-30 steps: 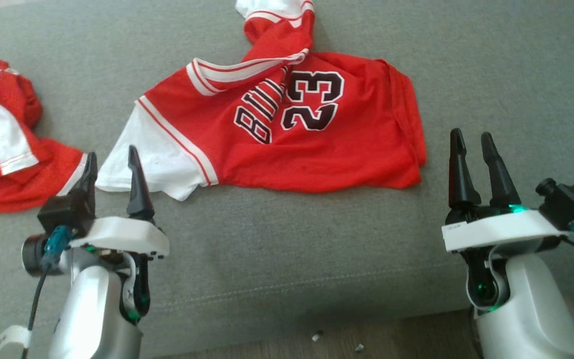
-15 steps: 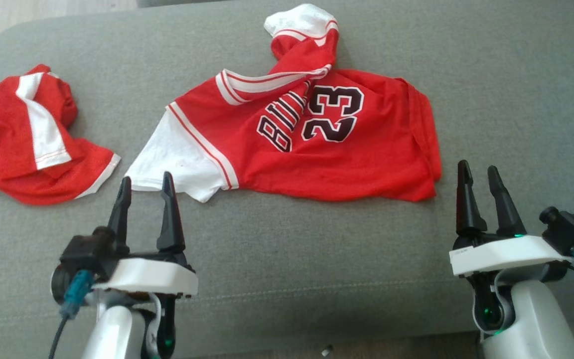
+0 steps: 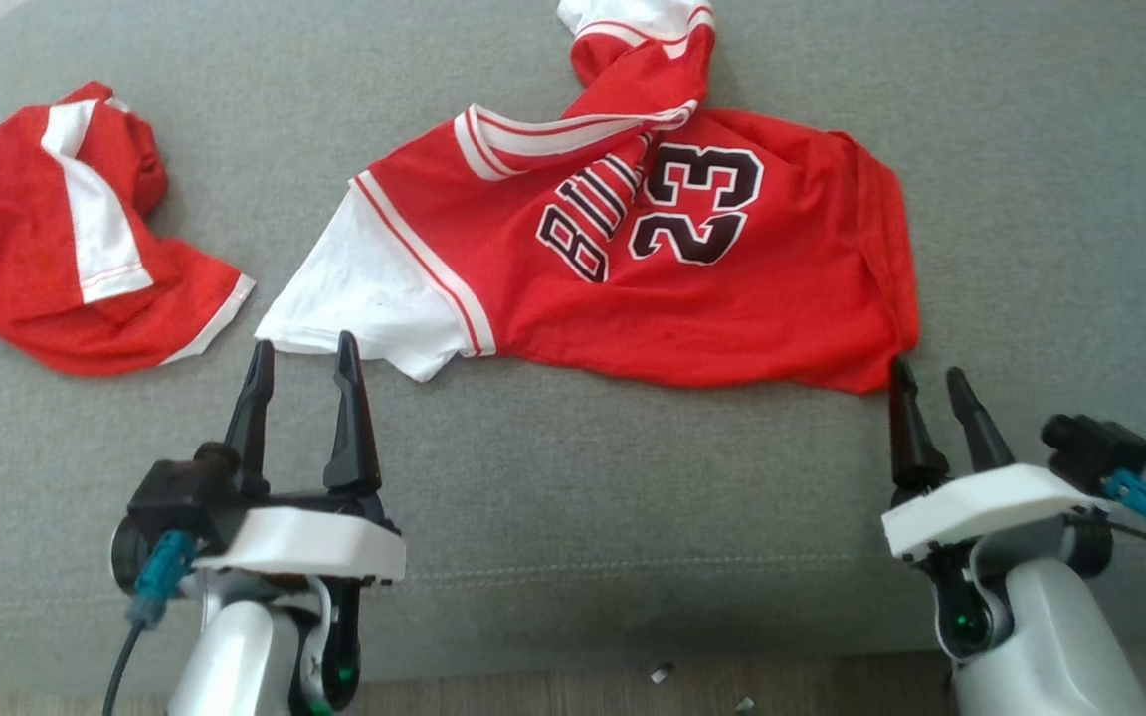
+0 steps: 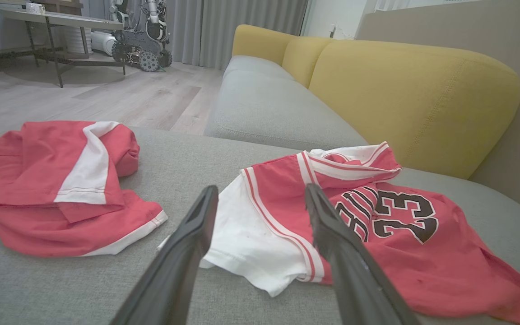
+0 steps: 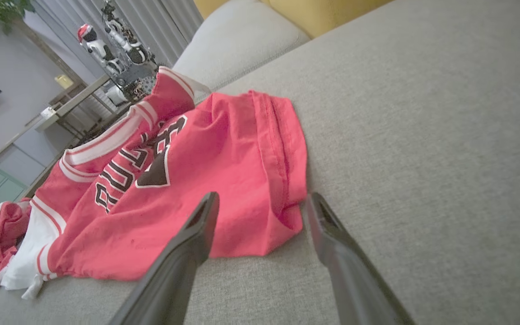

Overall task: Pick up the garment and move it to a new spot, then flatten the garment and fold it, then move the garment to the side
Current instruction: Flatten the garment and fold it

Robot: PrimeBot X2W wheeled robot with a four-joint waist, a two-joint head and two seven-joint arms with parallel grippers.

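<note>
The garment (image 3: 653, 259) is a red jersey with a white sleeve and a black "23", lying crumpled on the grey sofa seat (image 3: 573, 497); its top part is twisted up toward the back. My left gripper (image 3: 302, 348) stands open just short of the white sleeve's edge (image 4: 251, 243), fingers apart and empty. At the jersey's near right corner (image 5: 287, 221), my right gripper (image 3: 926, 376) is open too, its fingertips close to the hem. The jersey (image 5: 188, 180) fills the left half of the right wrist view.
A second red-and-white garment (image 3: 76, 239) lies bunched at the seat's left end (image 4: 57, 189). Yellow back cushions (image 4: 404, 95) rise behind the seat. The seat's front edge and wooden floor (image 3: 553, 686) are near my arms. Another robot (image 4: 140, 27) stands across the room.
The head camera has shifted, so the whole picture moved. My right gripper has come down to the jersey's near right corner; my left gripper has drawn back a little from the white sleeve.
</note>
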